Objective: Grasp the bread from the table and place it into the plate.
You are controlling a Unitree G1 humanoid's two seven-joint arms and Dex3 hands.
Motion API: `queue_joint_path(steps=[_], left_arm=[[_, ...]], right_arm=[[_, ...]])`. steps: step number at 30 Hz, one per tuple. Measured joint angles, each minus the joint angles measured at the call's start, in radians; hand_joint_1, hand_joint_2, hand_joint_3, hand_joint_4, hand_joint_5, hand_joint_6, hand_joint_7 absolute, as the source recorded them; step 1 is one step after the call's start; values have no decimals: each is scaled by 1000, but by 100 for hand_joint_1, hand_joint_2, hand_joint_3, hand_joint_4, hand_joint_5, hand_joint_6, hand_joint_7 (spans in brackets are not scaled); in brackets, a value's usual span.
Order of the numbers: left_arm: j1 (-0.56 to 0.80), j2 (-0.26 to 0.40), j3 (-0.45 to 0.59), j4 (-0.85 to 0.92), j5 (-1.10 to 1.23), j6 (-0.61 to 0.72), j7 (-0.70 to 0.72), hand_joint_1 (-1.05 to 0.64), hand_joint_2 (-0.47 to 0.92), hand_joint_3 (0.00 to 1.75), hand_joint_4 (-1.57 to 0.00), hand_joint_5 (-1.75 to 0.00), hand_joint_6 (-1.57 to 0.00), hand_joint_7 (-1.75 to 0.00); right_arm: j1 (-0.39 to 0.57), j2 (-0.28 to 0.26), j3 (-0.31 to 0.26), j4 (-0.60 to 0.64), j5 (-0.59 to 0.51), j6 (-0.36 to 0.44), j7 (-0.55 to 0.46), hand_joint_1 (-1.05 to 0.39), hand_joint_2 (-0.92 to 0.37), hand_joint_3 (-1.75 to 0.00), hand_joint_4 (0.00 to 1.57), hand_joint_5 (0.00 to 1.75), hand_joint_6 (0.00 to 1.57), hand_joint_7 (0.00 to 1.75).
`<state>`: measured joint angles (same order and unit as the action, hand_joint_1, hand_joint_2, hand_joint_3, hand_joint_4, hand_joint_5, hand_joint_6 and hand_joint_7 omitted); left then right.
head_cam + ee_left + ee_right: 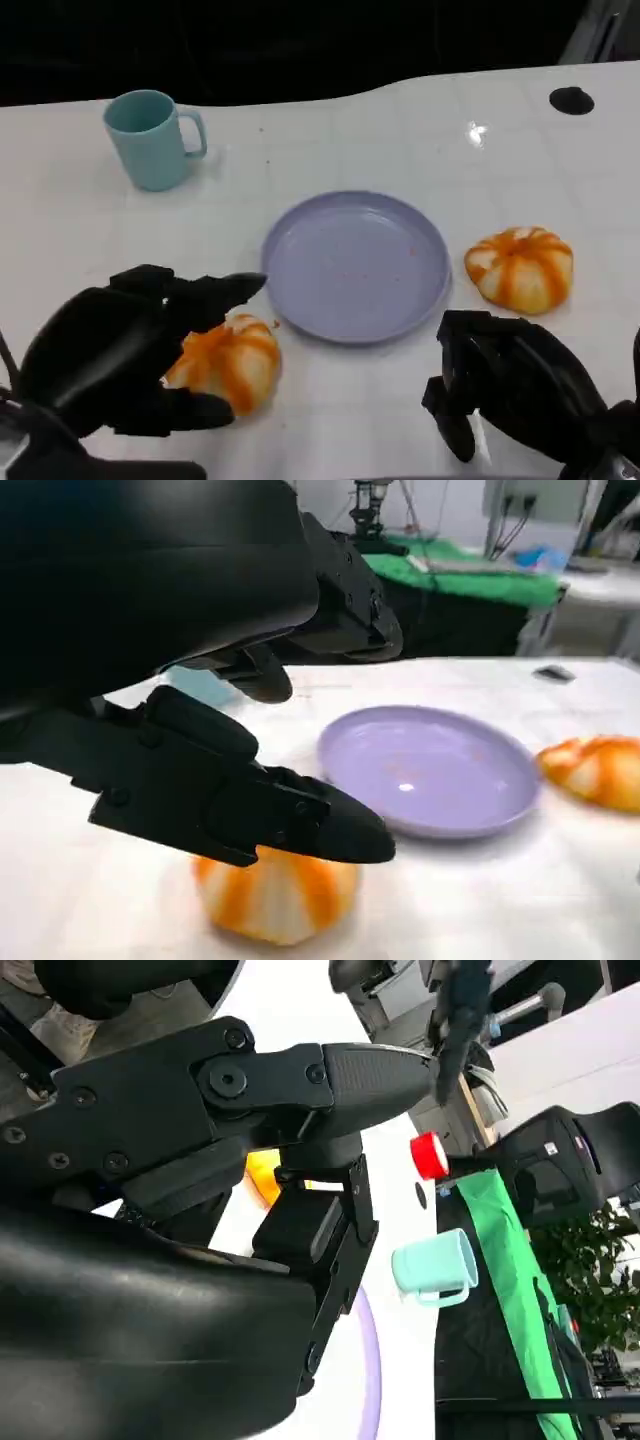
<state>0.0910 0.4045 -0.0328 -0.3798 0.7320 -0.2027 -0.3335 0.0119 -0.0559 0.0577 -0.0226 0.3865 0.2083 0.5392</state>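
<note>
On the worktop, just beside the lilac plate, the bread is lying, round, orange-and-white striped; the left hand is spreading its fingers around it, apparently not yet gripping; lifting and placing are remaining; the right hand is hovering, fingers curled on nothing, near a second bun.

A robotics lab: a white table faces benches draped in green cloth carrying cabled equipment, beside a red emergency-stop button and a potted plant.
</note>
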Motion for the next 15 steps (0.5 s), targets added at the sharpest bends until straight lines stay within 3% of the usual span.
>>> queue_joint_path(steps=[7, 15], left_arm=[[-82, 26, -103, 52, 117, 99, -67, -75, 90, 1, -24, -23, -26, 0], [-200, 42, -198, 194, 167, 161, -108, -76, 88, 0, -26, -20, -25, 0]], right_arm=[[-1, 1, -1, -1, 2, 9, 0, -91, -92, -37, 127, 163, 110, 156], [-6, 2, -1, 0, 2, 10, 0, -92, -92, -34, 128, 163, 110, 156]])
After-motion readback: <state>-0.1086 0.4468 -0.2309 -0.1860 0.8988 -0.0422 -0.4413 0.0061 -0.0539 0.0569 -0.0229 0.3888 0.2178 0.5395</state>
